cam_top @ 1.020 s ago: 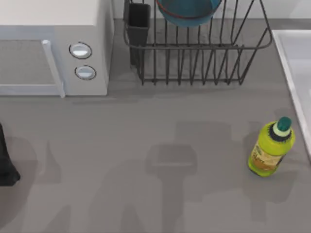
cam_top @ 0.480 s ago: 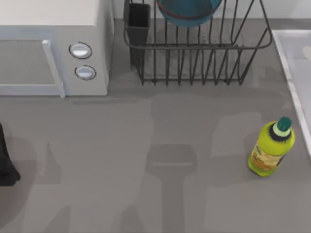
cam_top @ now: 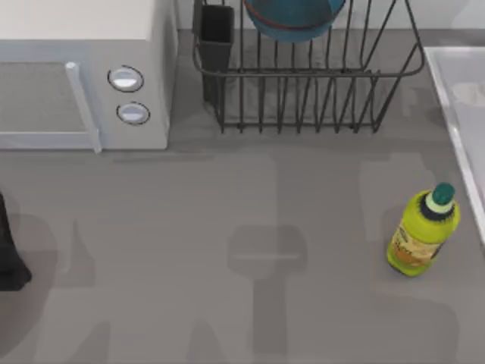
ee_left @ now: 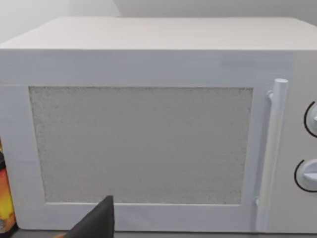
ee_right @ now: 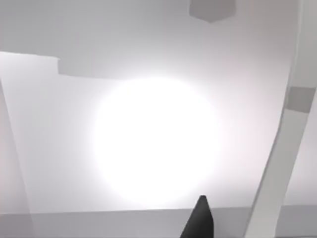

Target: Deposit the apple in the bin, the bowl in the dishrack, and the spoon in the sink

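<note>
Bottle (cam_top: 421, 233) first: you see it, yellow-green with a dark green cap, on the grey table (cam_top: 189, 250), in front of the dishrack (cam_top: 303, 98) and toward its right end, well apart from it. Far to the left of the dishrack, at the table's edge, you see a dark shape (cam_top: 9, 250); what it is, you cannot tell.

Just to the left of the dishrack stands the white microwave (cam_top: 76, 76). The left gripper (ee_left: 96, 220) faces its door, and you cannot tell whether it is spread or pressed together.

The bowl (cam_top: 292, 19) sits inside the dishrack, between the upright bars, to the right of the dark cutlery cup (cam_top: 217, 34).

To the right of the dishrack lies the sink (cam_top: 455, 83). The right gripper (ee_right: 199, 220) looks into the white basin; its state you also cannot tell.
</note>
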Robot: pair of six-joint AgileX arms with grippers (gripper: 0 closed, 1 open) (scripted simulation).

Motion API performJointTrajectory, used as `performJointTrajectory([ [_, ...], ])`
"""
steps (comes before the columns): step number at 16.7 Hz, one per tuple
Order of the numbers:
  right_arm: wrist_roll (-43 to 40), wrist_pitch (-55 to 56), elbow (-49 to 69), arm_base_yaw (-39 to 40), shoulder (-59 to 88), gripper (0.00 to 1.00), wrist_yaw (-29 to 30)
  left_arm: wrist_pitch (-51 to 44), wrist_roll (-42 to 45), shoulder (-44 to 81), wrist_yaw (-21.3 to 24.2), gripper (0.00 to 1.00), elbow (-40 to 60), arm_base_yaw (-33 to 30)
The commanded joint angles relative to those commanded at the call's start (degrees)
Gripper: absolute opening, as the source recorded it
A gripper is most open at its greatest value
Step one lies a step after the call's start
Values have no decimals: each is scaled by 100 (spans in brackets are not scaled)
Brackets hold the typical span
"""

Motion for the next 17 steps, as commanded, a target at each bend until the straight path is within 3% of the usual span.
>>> performJointTrajectory([
  [10,-80,-6,193,12,141,0,27,0,0,0,0,100,0,0],
  [17,-85,1198,-1719,48,-406,0,26,0,0,0,0,100,0,0],
])
